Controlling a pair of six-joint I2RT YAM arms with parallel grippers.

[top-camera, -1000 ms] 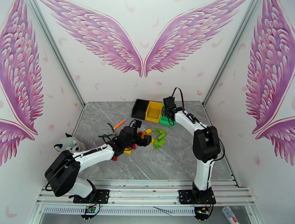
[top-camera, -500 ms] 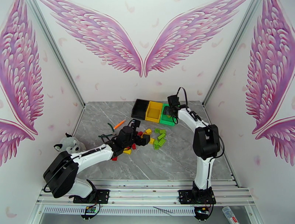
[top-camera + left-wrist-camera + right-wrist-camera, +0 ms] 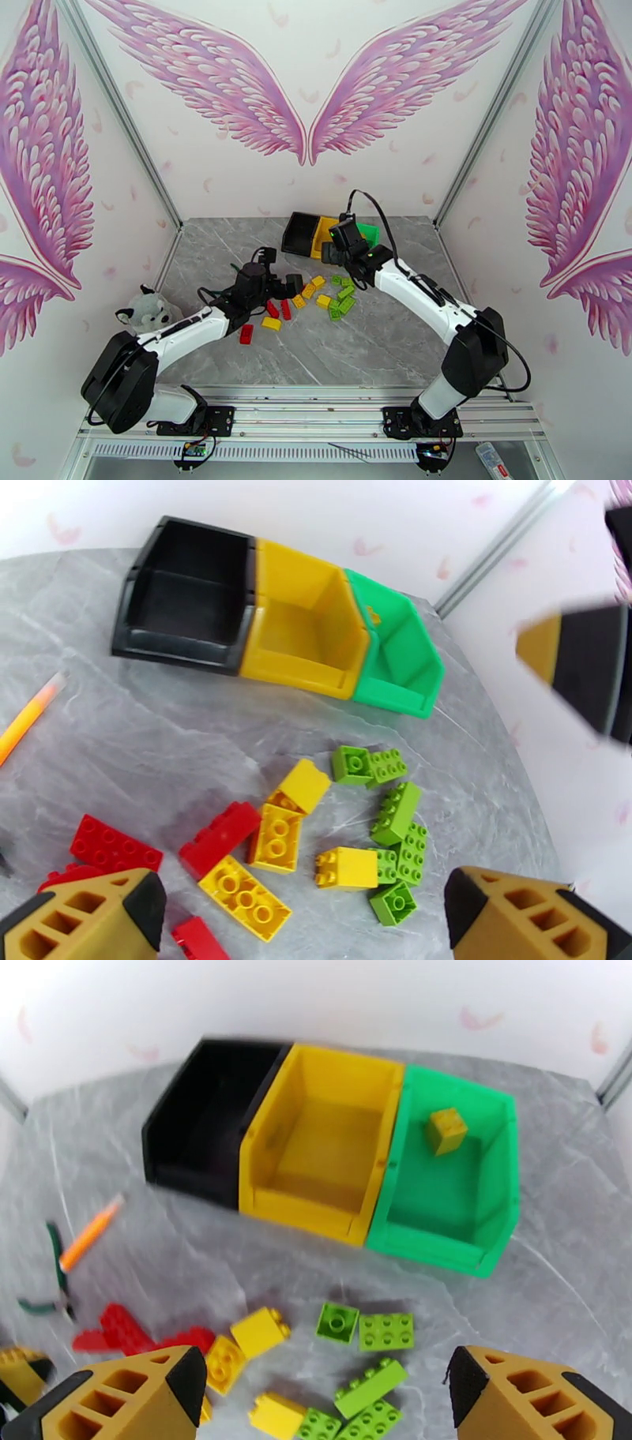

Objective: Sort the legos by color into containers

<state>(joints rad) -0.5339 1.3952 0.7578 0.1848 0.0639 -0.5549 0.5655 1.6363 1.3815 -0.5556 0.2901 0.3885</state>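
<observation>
Left arm, right arm: jaws apart, empty.

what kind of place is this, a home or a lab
Probably a robot test booth, not a home: two robot arms bolted to a metal rail at a small table, panel walls painted with pink wings, and toy bricks with three sorting bins.

Bare table separates the containers from the legos; pliers lie far left.

The right gripper has left the green bin and swung left and nearer, to the yellow bin front, its fingers now spread. The left gripper has drawn back left, uncovering red and yellow legos.
</observation>
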